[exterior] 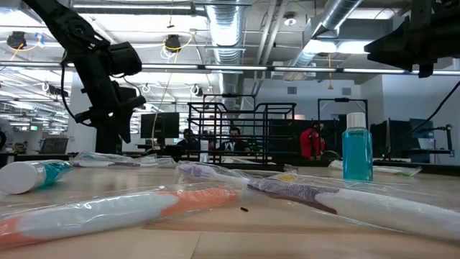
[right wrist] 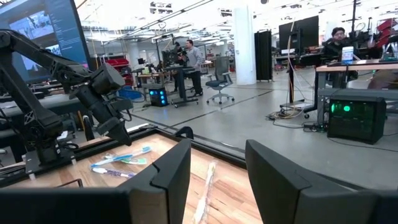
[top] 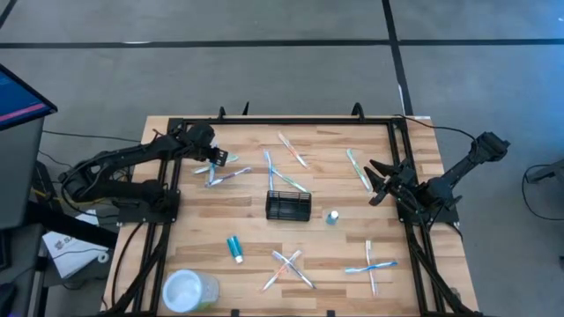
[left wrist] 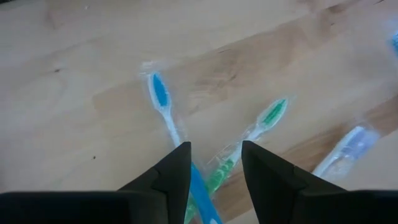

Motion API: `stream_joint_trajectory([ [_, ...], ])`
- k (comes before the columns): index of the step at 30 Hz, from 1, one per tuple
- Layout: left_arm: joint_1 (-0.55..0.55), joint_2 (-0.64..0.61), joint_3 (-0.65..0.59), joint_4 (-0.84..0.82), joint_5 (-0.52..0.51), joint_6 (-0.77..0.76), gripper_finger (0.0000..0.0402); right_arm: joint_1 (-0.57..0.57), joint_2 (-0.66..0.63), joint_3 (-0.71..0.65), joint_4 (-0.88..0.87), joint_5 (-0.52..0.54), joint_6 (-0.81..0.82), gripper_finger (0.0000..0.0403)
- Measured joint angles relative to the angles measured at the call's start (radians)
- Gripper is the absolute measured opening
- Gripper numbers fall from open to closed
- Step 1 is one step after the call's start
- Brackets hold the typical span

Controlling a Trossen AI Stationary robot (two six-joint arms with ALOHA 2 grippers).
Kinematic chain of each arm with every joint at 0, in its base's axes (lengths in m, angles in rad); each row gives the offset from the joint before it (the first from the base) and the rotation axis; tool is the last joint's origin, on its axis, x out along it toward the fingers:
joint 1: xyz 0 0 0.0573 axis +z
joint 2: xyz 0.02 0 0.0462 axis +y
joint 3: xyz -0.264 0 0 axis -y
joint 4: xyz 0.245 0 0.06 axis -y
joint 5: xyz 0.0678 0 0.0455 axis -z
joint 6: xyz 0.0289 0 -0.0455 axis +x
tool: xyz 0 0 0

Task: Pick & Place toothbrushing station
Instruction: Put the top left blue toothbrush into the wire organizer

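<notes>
I held the left gripper (top: 221,159) in the upper left of the overhead frame, jaws parted and empty, poised above a crossed pair of wrapped toothbrushes (top: 227,173), apparently the nearest pickings for the caddy. The black mesh caddy (top: 288,206) sat at the table's centre. The right gripper (top: 381,182), also open and empty, waited at the right edge, clear of the work.

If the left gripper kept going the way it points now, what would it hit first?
Probably the wrapped blue-headed toothbrush crossed with the green-headed toothbrush on the wooden table; the left gripper points down between them, jaws open.
</notes>
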Motion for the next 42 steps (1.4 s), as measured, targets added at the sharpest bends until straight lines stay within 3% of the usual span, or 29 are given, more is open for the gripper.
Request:
stream_joint_trajectory([
  [6,0.000,0.084,-0.001,-0.003,-0.001,-0.001,0.0134,0.000,0.000,0.000,0.000,0.000,0.000,0.0145],
  [29,-0.002,0.169,-0.001,0.012,-0.054,-0.009,0.0127,0.000,0.000,0.000,0.000,0.000,0.000,0.0145],
  [33,-0.002,0.143,-0.001,0.018,-0.056,-0.029,0.0097,0.000,0.000,0.000,0.000,0.000,0.000,0.0145],
  [39,-0.002,0.137,-0.001,0.015,-0.069,-0.025,0.0012,0.000,0.000,0.000,0.000,0.000,0.000,0.0145],
  [42,-0.002,0.138,-0.001,0.014,-0.069,-0.026,0.0006,0.000,0.000,0.000,0.000,0.000,0.000,0.0145],
])
